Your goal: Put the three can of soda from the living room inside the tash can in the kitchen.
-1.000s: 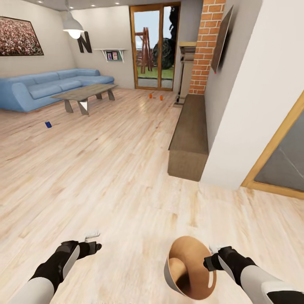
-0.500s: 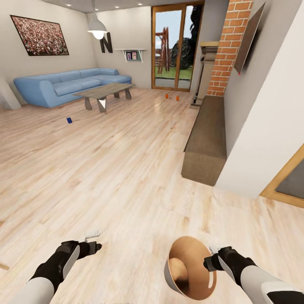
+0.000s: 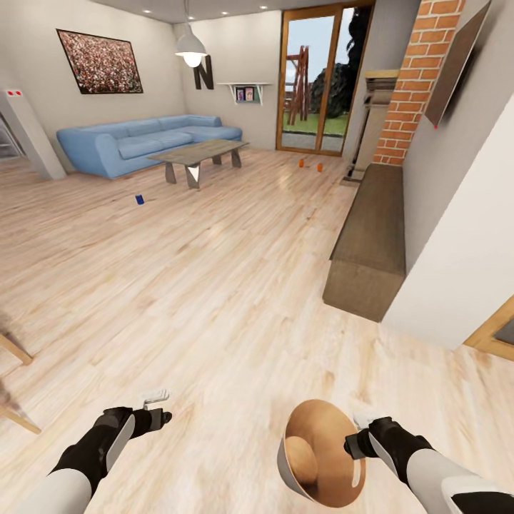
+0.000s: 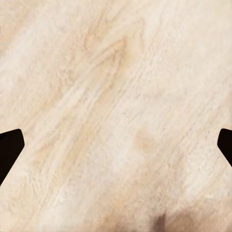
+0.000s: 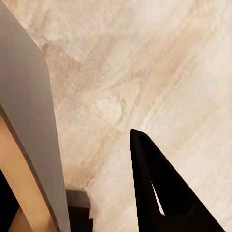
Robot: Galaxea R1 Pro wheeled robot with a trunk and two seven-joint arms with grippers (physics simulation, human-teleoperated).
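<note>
Cans (image 3: 310, 165) far ahead, slightly right, upright on floor by glass door; right gripper (image 3: 357, 441) clamps bin (image 3: 318, 457) rim; left gripper (image 3: 155, 408) spread, empty, equally distant

We look across a pale wood plank floor (image 3: 178, 285) toward a blue sofa (image 3: 143, 143) against a beige wall, with a low grey coffee table (image 3: 200, 152) in front of it and a framed picture (image 3: 100, 62) hanging above. At the far end, a wood-framed glass door (image 3: 318, 86) opens onto a garden, beside a lit white pendant lamp (image 3: 191, 46), a large dark letter N (image 3: 204, 73) and a small wall shelf (image 3: 246, 89). Along our right runs a long dark low bench (image 3: 371, 239) below a red-brick column (image 3: 414, 78) and a black wall TV (image 3: 457, 61).
</note>
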